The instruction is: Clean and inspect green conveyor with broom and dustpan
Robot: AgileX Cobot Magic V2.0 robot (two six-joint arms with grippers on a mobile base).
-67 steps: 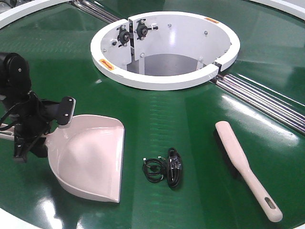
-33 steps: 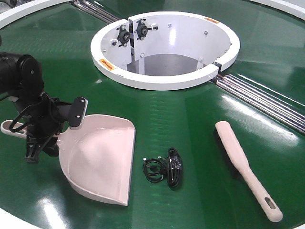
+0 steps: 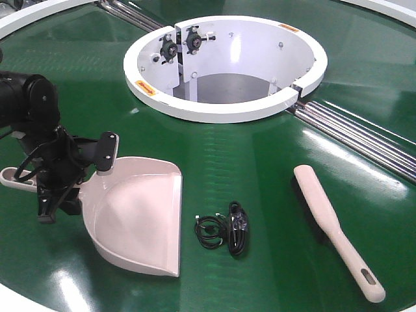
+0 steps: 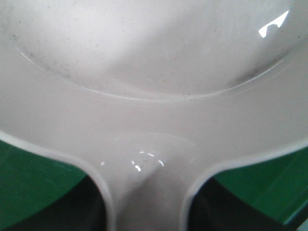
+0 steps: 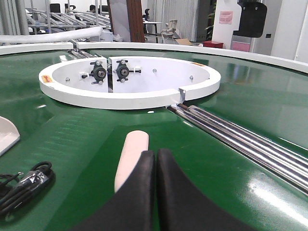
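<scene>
– Dustpan (image 3: 140, 218) location? Quick.
– Flat on the green conveyor (image 3: 247, 162), toward its near-left edge. Mouth faces the black cable bundle (image 3: 224, 231) just beside it. The left gripper (image 3: 68, 183) is clamped on its handle, close to the scoop.
– Other claw?
– The right gripper (image 5: 155, 156) is pinched closed on nothing, fingertips touching. It sits low, just short of the broom (image 3: 331, 224), which lies toward the near-right edge, well apart from the pan.
– Risks?
– My guess: a closed claw would shove the broom aside rather than take it, so it must open first. Cable loops could snag the pan's lip or skid ahead of it on the glossy belt. A caught lip could twist the pan in the grip.
– Counts?
– One dustpan, one broom, one cable bundle, one white ring opening (image 3: 224, 107), steel rollers (image 3: 354, 133) at two seams. Two grippers; only the left shows in the front view.
</scene>
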